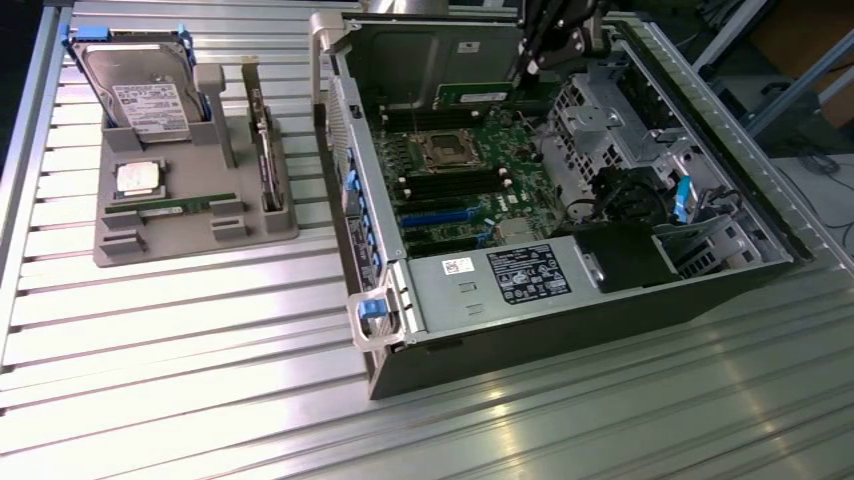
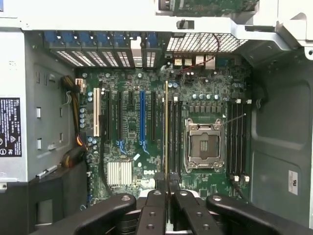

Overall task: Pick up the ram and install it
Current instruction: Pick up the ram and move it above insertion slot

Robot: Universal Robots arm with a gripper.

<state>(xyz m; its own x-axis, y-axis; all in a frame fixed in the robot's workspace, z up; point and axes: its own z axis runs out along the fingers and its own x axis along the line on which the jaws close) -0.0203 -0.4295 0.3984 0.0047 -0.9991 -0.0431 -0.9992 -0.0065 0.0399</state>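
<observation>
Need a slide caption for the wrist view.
Gripper holds the ram edge-on over the motherboard, beside the CPU socket.

Light glares off a ribbed, perhaps aluminium, table (image 1: pixel 187 350)

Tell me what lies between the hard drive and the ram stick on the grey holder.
In the exterior view, the square silver processor chip lies between the hard drive and the ram stick, all on the grey holder.
</observation>
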